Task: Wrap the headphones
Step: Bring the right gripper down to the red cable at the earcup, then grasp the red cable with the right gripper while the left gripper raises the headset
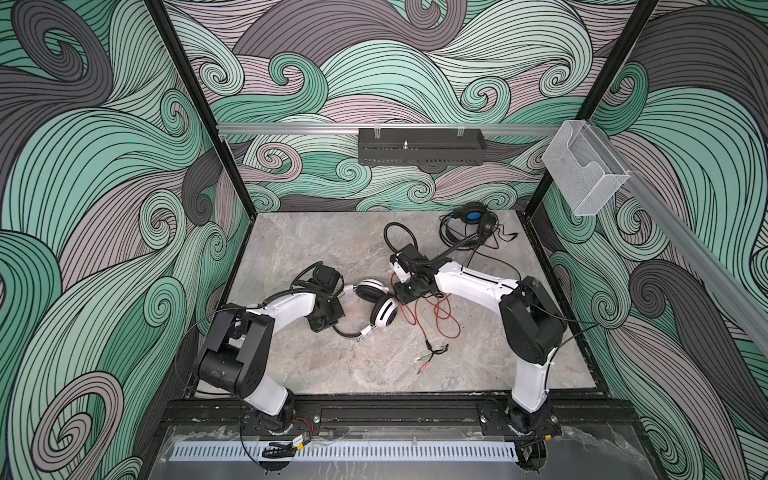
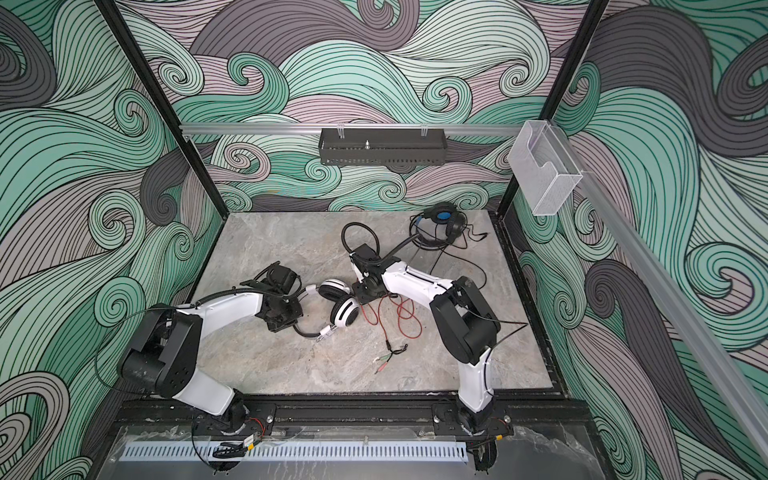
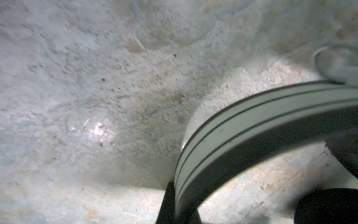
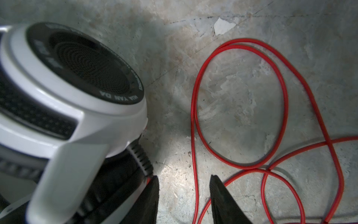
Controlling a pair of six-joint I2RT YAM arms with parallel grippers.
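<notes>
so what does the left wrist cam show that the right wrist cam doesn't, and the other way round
Left wrist only: the headband up close, its end pinched in the left fingers.
Right wrist only: a white ear cup with a black grille, the red cord lying in loose loops, and the right fingers apart with nothing between them.
Both: the grey table and parts of the same white headphones.

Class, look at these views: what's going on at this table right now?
The left gripper is shut on the white headphones' headband. The right gripper hangs open beside an ear cup, holding nothing, with the red cord lying in loose loops on the table. The black headphones sit untouched at the far right, their cord unwrapped too.
</notes>
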